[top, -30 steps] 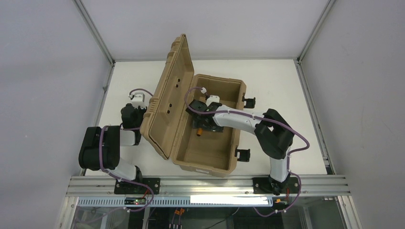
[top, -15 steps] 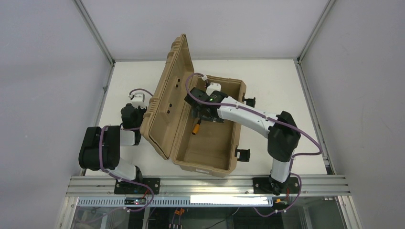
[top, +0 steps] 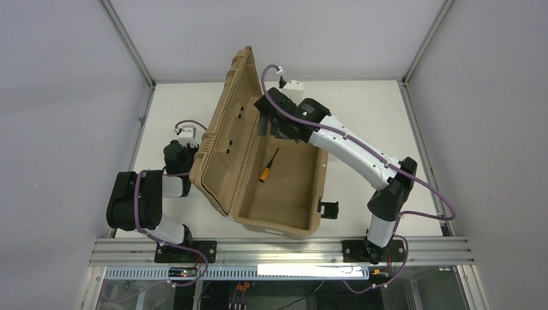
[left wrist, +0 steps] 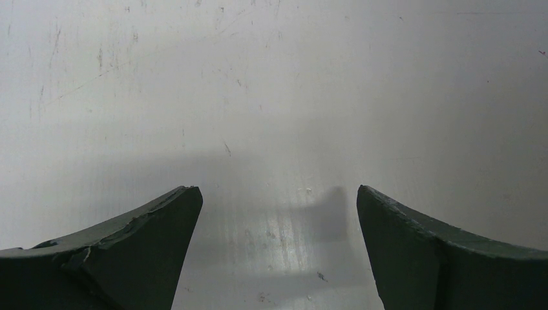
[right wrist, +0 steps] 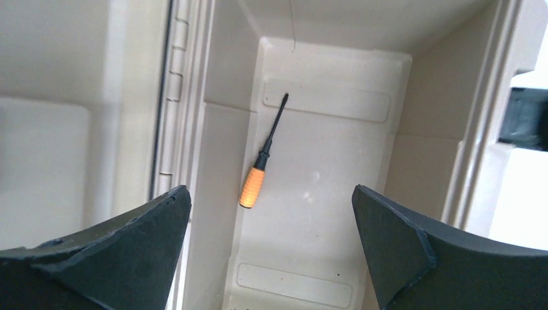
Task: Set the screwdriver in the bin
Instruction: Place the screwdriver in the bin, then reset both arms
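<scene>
The right pincer stands wide open with nothing between its two dark fingers. It hangs above the far end of the bin and looks down into it. Below the gap lies the screwdriver, free of the fingers and flat on the bin's floor. Its orange handle points toward the bin's near end and its thin black shaft toward the far end, on a slight slant. It sits in the far half of the floor, just beside the foot of the hinged long wall and well apart from the wall on the latch side. The lid stands open along the bin's left long edge, its ribbed outside turned toward the left arm. A black latch sticks out from the right long wall near the bin's near right corner. The bin rests about midway across the white table, its long sides running from the near edge toward the far edge and its near short end close to the near edge. The left pincer is also spread open and empty, held over bare tabletop. From overhead that arm is tucked to the left of the lid, near the table's left edge; whether it touches the lid I cannot tell.
</scene>
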Action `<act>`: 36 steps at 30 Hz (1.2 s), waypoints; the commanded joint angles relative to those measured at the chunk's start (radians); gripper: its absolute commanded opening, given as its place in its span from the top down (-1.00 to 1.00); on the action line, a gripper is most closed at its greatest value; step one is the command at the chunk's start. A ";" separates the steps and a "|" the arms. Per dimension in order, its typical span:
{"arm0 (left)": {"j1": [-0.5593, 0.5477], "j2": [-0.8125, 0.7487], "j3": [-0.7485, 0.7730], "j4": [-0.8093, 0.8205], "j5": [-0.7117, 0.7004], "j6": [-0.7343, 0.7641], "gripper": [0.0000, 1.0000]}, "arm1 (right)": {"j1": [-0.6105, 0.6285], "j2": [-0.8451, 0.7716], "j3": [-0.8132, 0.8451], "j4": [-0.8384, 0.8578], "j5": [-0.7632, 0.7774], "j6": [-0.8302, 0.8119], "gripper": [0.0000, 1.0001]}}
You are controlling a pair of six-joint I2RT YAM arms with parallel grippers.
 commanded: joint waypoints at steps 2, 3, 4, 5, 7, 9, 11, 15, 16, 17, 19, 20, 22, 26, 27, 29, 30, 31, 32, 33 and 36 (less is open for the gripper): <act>-0.004 -0.020 0.011 0.029 -0.008 0.010 -0.98 | -0.040 -0.044 0.177 -0.054 0.029 -0.123 -0.99; -0.004 -0.021 0.012 0.028 -0.007 0.010 -0.98 | -0.047 -0.039 0.205 -0.061 0.030 -0.139 -0.99; -0.004 -0.021 0.011 0.028 -0.007 0.010 -0.98 | -0.054 -0.031 0.238 -0.072 0.029 -0.159 -0.98; -0.004 -0.020 0.010 0.028 -0.007 0.009 -0.98 | -0.062 -0.024 0.267 -0.080 0.026 -0.173 -0.99; -0.005 -0.020 0.010 0.027 -0.008 0.010 -0.98 | -0.077 -0.016 0.311 -0.088 0.021 -0.208 -0.99; -0.005 -0.020 0.010 0.028 -0.007 0.010 -0.98 | -0.093 -0.017 0.328 -0.091 0.016 -0.235 -0.99; -0.005 -0.020 0.010 0.029 -0.007 0.010 -0.98 | -0.111 -0.032 0.316 -0.081 0.007 -0.267 -0.99; -0.004 -0.020 0.011 0.028 -0.008 0.010 -0.98 | -0.150 -0.088 0.223 -0.027 -0.028 -0.336 -0.99; -0.006 -0.021 0.011 0.029 -0.007 0.010 -0.98 | -0.161 -0.112 0.193 0.000 -0.042 -0.359 -0.99; -0.005 -0.020 0.011 0.029 -0.006 0.011 -0.98 | -0.172 -0.125 0.156 0.025 -0.053 -0.379 -0.99; -0.005 -0.020 0.010 0.029 -0.007 0.011 -0.98 | -0.193 -0.178 0.076 0.082 -0.066 -0.423 -0.99; -0.004 -0.020 0.010 0.029 -0.007 0.010 -0.98 | -0.204 -0.205 0.033 0.111 -0.065 -0.438 -0.98; -0.005 -0.020 0.010 0.029 -0.008 0.011 -0.98 | -0.236 -0.252 -0.040 0.161 -0.091 -0.471 -0.98; -0.004 -0.020 0.010 0.029 -0.007 0.010 -0.98 | -0.314 -0.340 -0.162 0.237 -0.144 -0.552 -0.93; -0.004 -0.020 0.010 0.029 -0.007 0.011 -0.98 | -0.334 -0.360 -0.191 0.252 -0.155 -0.574 -0.91; -0.005 -0.020 0.010 0.029 -0.007 0.011 -0.98 | -0.385 -0.391 -0.228 0.263 -0.212 -0.612 -0.91; -0.005 -0.020 0.010 0.029 -0.007 0.010 -0.98 | -0.417 -0.405 -0.239 0.259 -0.257 -0.631 -0.90; -0.005 -0.020 0.010 0.029 -0.007 0.010 -0.98 | -0.445 -0.415 -0.249 0.255 -0.299 -0.646 -0.90; -0.004 -0.020 0.010 0.029 -0.007 0.009 -0.98 | -0.474 -0.426 -0.261 0.252 -0.332 -0.665 -0.90; -0.004 -0.020 0.010 0.029 -0.007 0.010 -0.98 | -0.501 -0.437 -0.272 0.253 -0.354 -0.675 -0.90; -0.004 -0.020 0.010 0.029 -0.007 0.011 -0.98 | -0.577 -0.469 -0.305 0.258 -0.417 -0.714 -0.91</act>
